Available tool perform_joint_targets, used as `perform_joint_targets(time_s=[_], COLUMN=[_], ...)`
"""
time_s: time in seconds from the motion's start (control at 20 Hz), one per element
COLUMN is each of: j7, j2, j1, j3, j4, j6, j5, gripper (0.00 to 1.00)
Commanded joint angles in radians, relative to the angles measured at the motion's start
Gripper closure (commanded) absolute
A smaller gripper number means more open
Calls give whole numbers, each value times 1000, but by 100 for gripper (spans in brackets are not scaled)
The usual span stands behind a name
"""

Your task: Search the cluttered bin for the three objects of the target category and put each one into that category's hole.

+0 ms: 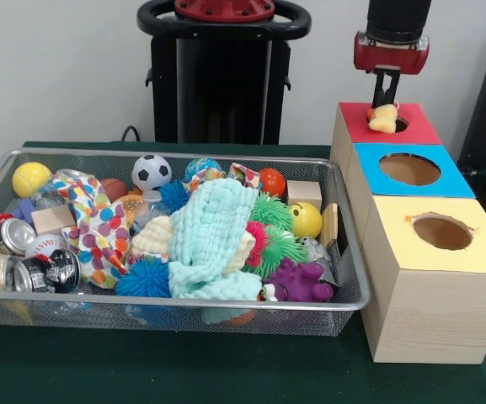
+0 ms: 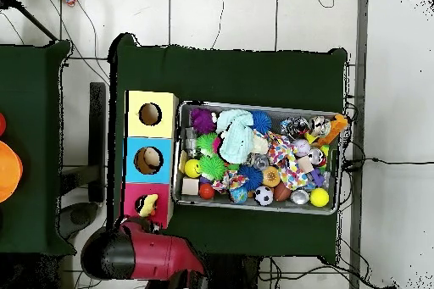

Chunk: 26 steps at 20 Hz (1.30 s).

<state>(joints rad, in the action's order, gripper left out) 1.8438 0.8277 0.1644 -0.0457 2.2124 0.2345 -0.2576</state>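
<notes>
The wire mesh bin takes up the left and middle of the table, full of clutter; it also shows in the overhead view. My gripper hangs over the red-surround hole on the farthest wooden box. It is shut on the top of a pale yellow plush with orange parts, which sits low at the hole's left edge. The overhead view shows the plush on the red box, with my arm coming in from below. No tan teddy bear shows.
A blue-surround box and a yellow-surround box stand in line in front of the red one. In the bin lie a mint knitted cloth, a soccer ball, spiky balls, a purple toy and cans.
</notes>
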Motion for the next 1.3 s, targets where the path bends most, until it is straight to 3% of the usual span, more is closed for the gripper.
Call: perform_joint_targets(time_s=[0.05, 0.95, 1.15, 1.3], j7=[231, 301, 292, 265], j2=[-113, -153, -141, -137], j1=[-38, -87, -95, -60], j3=[125, 226, 231, 185], j4=[-106, -101, -104, -138], j6=[-194, -337, -319, -263], j5=[-55, -63, -67, -78], gripper=[100, 100, 100, 100])
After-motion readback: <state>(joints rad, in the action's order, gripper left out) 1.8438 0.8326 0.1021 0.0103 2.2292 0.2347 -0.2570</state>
